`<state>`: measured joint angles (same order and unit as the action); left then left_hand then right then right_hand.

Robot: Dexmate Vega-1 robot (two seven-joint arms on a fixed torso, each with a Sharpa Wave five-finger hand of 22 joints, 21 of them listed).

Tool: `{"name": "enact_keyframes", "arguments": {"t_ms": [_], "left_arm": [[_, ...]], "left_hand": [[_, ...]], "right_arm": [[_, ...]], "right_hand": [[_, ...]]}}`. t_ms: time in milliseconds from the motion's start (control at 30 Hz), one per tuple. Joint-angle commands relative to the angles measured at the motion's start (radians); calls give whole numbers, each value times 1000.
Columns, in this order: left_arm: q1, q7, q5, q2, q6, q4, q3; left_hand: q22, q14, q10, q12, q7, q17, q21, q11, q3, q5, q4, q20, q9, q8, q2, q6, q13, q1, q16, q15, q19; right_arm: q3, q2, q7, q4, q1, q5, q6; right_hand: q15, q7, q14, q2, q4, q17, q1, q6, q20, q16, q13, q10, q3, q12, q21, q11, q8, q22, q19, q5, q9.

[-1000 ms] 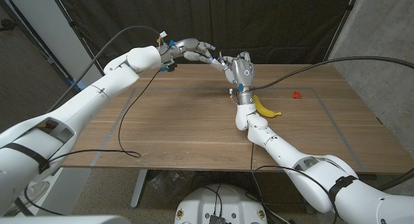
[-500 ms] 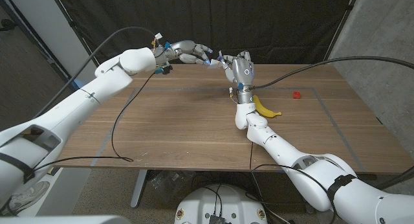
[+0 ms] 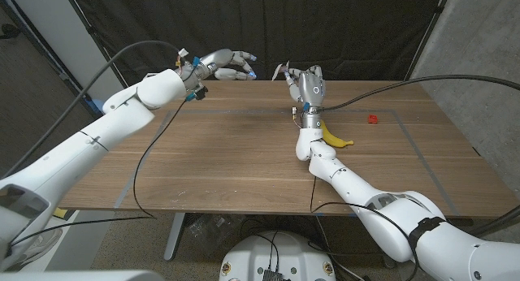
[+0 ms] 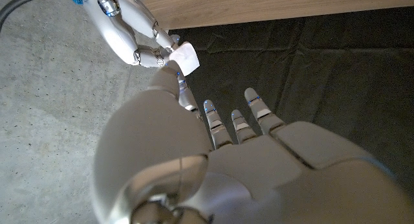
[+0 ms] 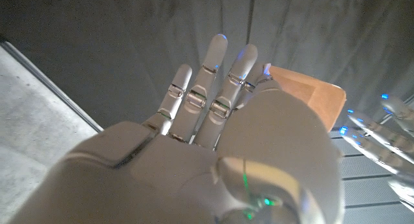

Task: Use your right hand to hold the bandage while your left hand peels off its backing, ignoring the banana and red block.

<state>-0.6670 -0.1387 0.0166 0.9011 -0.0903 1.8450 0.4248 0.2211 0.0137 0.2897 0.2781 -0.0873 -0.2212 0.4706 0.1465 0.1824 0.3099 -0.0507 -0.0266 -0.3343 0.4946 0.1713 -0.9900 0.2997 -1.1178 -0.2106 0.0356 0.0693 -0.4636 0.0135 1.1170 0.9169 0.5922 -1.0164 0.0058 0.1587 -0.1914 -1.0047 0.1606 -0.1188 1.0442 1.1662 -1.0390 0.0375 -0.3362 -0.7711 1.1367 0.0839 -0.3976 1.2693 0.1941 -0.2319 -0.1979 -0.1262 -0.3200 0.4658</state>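
Wooden table (image 3: 244,151) with thin pale lines marking a large rectangle on its top. A banana (image 3: 333,136) lay on the surface inside that rectangle. A small red block (image 3: 372,118) lay beyond the banana, well apart from it, beside the rectangle's far line.

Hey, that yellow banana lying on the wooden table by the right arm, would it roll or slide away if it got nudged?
The yellow banana is curved and lies on its side, so it would probably pivot or rock rather than roll off. It looks smooth-skinned on a smooth wooden table, so a push may slide it. It is likely soft enough to bruise.
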Motion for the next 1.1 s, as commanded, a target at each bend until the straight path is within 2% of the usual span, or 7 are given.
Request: {"name": "enact_keyframes", "arguments": {"t_ms": [33, 233, 367, 467, 633, 767, 1100], "left_arm": [[-100, 93, -51, 39, 33, 92, -49], [-158, 316, -91, -69, 5, 49, -87], [-141, 373, -122, -110, 20, 16, -80], [-115, 376, -117, -137, 17, -14, -65], [-70, 384, -115, -184, 26, -56, -35], [-29, 355, -112, -199, 38, -85, -4], [27, 348, -102, -262, 6, -156, 57]], "left_hand": [[3, 1, 5, 11, 3, -6, 4, 0, 0, 11, 6, -2, -68, 26, -6, -6, 6, -2, -1, 18, -3], [0, 58, 27, 33, -4, -6, 22, 7, 1, 9, 5, -15, -64, 21, -14, 19, 22, -10, -17, 36, 23], [-5, 58, -24, 20, -102, -7, 31, -1, -33, -18, 9, -34, -11, -81, -53, 220, 38, 13, -12, 19, 21], [-7, 53, -33, 14, -128, -7, 31, -4, -46, -23, 26, -42, 14, -133, -50, 305, 43, 37, -13, 15, 13], [-6, 66, -22, 15, -130, -9, 37, -14, -38, -24, 47, -49, 31, -160, -11, 337, 45, 52, -22, 11, 17], [-6, 66, -16, 16, -131, -8, 38, -13, -41, -25, 51, -47, 36, -166, -14, 341, 46, 57, -23, 13, 18], [-12, 85, 0, 20, -127, -1, 36, -3, -80, -37, 43, -40, 57, -170, -83, 310, 47, 74, -25, 21, 15]], "right_arm": [[24, 5, 0, 49, 42, 79, -51], [19, 18, 0, 90, 68, 60, -44], [33, 21, 0, 127, 91, 20, -19], [51, 16, 0, 153, 109, -19, 4], [100, -6, 0, 198, 146, -106, 59], [135, -23, 0, 233, 172, -174, 109], [169, -36, 0, 254, 188, -267, 171]], "right_hand": [[77, -23, -11, 3, -3, 3, 9, -30, 147, 1, -4, 11, -3, -4, 7, 3, -8, -3, -4, -5, 7], [77, -23, -12, 3, -3, 8, 10, -29, 147, 0, -3, 7, -4, -1, 6, 3, -7, -1, -4, -4, 9], [77, -23, -10, 3, -3, 9, 10, -29, 147, 0, -6, 7, -4, -2, 6, 4, -7, -1, -4, -4, 9], [77, -22, -10, 3, -4, 11, 10, -29, 147, 0, -6, 10, -5, -2, 4, 3, -4, 0, -3, -4, 6], [77, -22, -9, 4, -5, 14, 11, -31, 147, 0, -9, 7, -5, -2, 2, 3, -4, 0, -3, -5, 6], [77, -22, -8, 4, -6, 16, 11, -30, 148, 0, -12, 7, -5, -3, 1, 4, -4, 0, -2, -5, 9], [77, -22, -7, 4, -7, 22, 12, -31, 148, -2, -13, 6, -7, -2, 0, 3, -4, -1, -1, -7, 11]]}}
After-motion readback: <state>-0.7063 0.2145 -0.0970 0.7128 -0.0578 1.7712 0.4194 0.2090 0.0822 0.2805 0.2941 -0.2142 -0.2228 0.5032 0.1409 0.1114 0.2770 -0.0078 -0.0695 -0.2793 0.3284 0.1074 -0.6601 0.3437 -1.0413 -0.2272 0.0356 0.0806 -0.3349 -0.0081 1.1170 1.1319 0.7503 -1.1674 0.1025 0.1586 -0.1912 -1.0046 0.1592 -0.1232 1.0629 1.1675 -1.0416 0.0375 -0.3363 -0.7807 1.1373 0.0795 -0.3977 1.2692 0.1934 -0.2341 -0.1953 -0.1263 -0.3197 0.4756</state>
